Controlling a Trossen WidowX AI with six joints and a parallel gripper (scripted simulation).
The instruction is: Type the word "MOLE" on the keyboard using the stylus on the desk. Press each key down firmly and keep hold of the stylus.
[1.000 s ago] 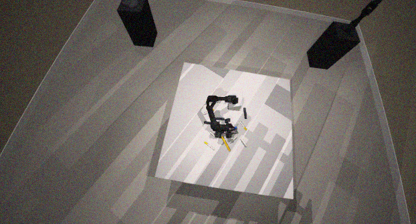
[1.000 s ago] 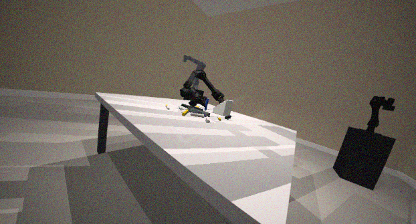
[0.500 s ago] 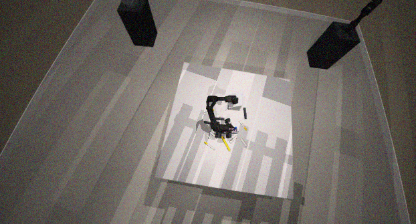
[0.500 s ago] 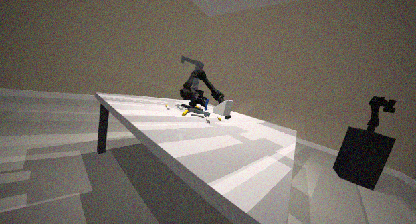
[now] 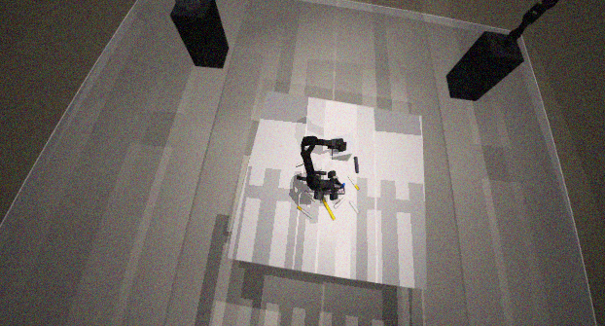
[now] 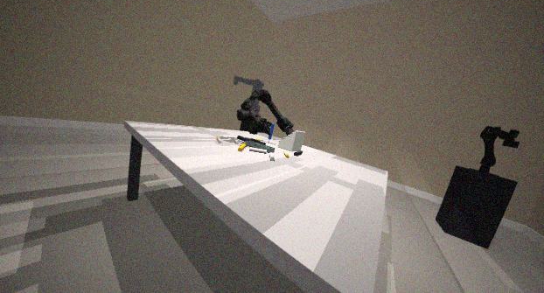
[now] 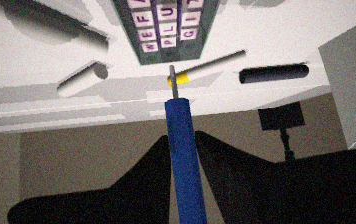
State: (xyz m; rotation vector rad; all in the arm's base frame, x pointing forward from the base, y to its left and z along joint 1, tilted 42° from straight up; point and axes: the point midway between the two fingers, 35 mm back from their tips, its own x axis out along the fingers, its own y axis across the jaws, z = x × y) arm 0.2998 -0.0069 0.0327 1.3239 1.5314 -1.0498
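My gripper (image 7: 181, 138) is shut on the blue stylus (image 7: 183, 155) (image 5: 343, 185) (image 6: 271, 131). The stylus's thin grey tip (image 7: 173, 80) points away from the fingers and shows just off the keyboard's near end in the wrist view. The dark green keyboard (image 7: 171, 58) (image 6: 258, 145) has pale keys with purple letters. W, E, F, P, L, U, G and I can be read; M and O cannot be made out. The keyboard's far part is cut off by the wrist view's top edge, and the arm hides most of it in the top view. Contact between tip and keys cannot be seen.
A dark cylinder (image 7: 274, 74) (image 5: 356, 164) and a white rod with a yellow end (image 7: 180, 78) lie past the keyboard's near end. A white cylinder (image 7: 81, 80) lies left. A thick yellow rod (image 5: 329, 210) lies beside the arm. A grey panel (image 6: 294, 141) stands nearby.
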